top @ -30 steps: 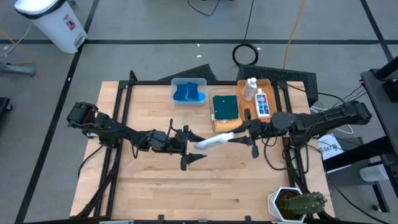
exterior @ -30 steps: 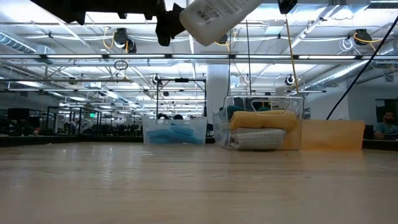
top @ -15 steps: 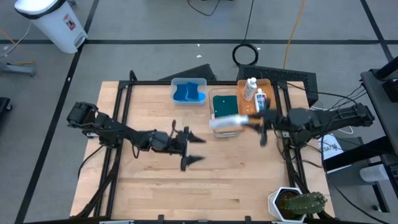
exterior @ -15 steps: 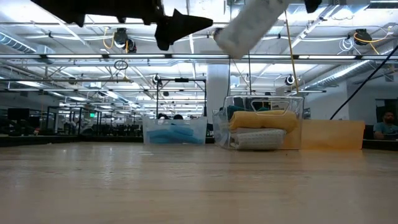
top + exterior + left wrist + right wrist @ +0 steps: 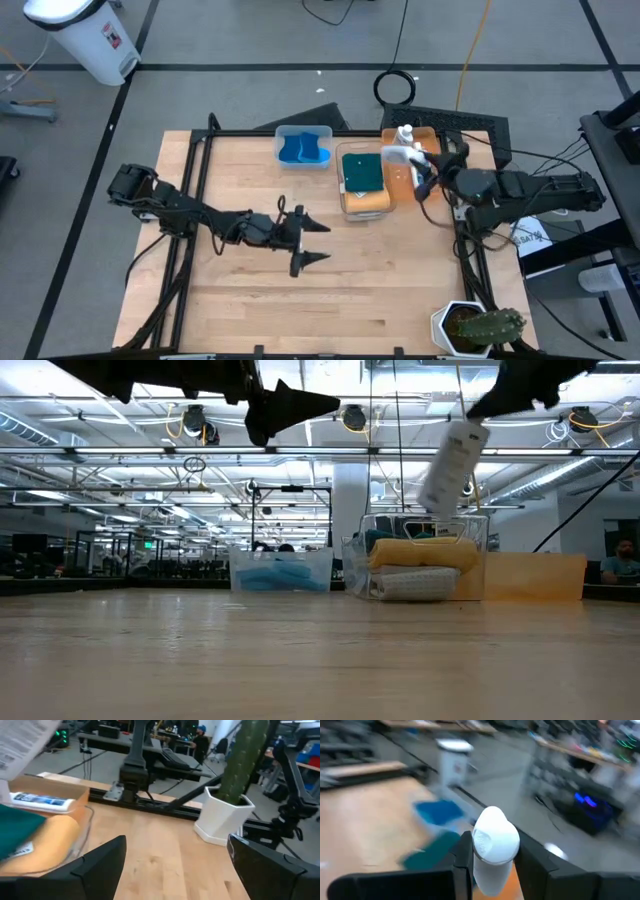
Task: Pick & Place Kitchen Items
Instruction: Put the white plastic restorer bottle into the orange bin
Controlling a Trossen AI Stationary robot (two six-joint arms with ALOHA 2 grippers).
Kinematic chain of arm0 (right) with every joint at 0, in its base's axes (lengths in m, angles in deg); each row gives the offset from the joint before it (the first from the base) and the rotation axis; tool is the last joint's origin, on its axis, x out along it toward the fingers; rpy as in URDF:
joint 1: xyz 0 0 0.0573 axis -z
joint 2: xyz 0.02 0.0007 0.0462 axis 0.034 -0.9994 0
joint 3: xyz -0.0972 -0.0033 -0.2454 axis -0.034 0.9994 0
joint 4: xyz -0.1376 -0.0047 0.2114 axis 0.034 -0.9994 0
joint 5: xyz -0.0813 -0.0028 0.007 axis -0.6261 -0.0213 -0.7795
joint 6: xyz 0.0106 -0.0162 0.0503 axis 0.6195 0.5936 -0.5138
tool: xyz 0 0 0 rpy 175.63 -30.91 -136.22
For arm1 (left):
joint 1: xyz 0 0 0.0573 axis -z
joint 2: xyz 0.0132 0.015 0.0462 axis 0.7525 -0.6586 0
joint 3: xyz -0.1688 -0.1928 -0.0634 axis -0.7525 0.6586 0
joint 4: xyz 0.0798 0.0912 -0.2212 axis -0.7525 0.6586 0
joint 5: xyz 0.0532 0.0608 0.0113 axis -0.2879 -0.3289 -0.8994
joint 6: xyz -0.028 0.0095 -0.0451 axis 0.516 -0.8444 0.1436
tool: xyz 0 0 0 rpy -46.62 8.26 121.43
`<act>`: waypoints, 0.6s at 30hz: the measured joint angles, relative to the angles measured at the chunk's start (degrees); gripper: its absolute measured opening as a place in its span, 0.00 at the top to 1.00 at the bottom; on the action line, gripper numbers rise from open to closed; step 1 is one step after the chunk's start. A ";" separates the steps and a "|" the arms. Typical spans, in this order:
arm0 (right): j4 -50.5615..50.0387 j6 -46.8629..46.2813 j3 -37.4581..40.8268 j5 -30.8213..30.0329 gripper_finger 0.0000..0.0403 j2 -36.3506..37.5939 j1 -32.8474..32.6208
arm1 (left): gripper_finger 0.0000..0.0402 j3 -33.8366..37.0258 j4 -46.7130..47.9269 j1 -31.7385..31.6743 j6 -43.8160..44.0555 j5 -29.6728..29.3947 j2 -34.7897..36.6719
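Observation:
A white bottle (image 5: 399,155) hangs in the air over the left part of the orange tray (image 5: 432,135), with my right gripper (image 5: 420,172) shut on it. In the low view the bottle (image 5: 452,464) slants down below that gripper (image 5: 515,390). Another white bottle (image 5: 405,134) lies in the tray. A clear bin (image 5: 346,205) holds a dark green cloth (image 5: 362,171) and a mustard-yellow cloth (image 5: 368,201). Blue cloth pieces (image 5: 303,150) lie in a second bin. My left gripper (image 5: 318,241) stands open over the table's middle, touching nothing. My right gripper pinches the bottle's body (image 5: 489,872) between its two fingers (image 5: 464,860), below the rounded cap (image 5: 495,839). The base end sticks out past the fingertips. The bottle is lifted clear and slants downward (image 5: 440,485), its label showing.
A potted cactus (image 5: 480,325) stands at the table's near right corner, and shows in the left wrist view as well (image 5: 227,810). Black frame rails (image 5: 190,180) run along the table's left, right and far sides. Bare wood lies across the near half.
My right gripper has carried the white bottle from the table's middle, beside my left gripper's fingers, toward the far right edge and the orange tray, turning as it went. The bottle, lying nearly level before, now slants down. My left gripper has stayed where it was.

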 joint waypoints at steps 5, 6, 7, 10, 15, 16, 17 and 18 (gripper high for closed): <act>-9.29 -7.46 0.00 4.69 0.80 0.03 6.91 | 0.13 0.00 0.77 0.04 0.28 0.03 0.00; -11.07 -8.84 0.00 6.28 0.80 -0.27 8.88 | 0.13 0.00 0.75 0.00 0.28 0.01 0.00; -12.75 -9.67 0.00 7.75 0.80 -0.67 10.74 | 0.13 0.00 0.76 -0.02 0.30 -0.01 0.00; -15.62 -10.87 0.00 13.63 0.80 -2.36 16.06 | 0.13 0.00 0.76 0.00 0.31 -0.02 0.00; -17.39 -10.80 0.02 21.74 0.80 -6.38 22.32 | 0.13 -0.02 0.74 0.00 0.33 -0.02 0.00; -17.38 -10.69 0.02 23.18 0.80 -7.23 23.12 | 0.13 -0.02 0.73 0.00 0.33 -0.02 0.00; -17.34 -10.57 0.02 25.11 0.80 -8.09 23.87 | 0.13 -0.02 0.73 0.00 0.33 -0.02 0.00; -17.34 -10.35 0.02 26.73 0.80 -8.98 24.49 | 0.13 -0.02 0.74 0.00 0.32 -0.02 0.00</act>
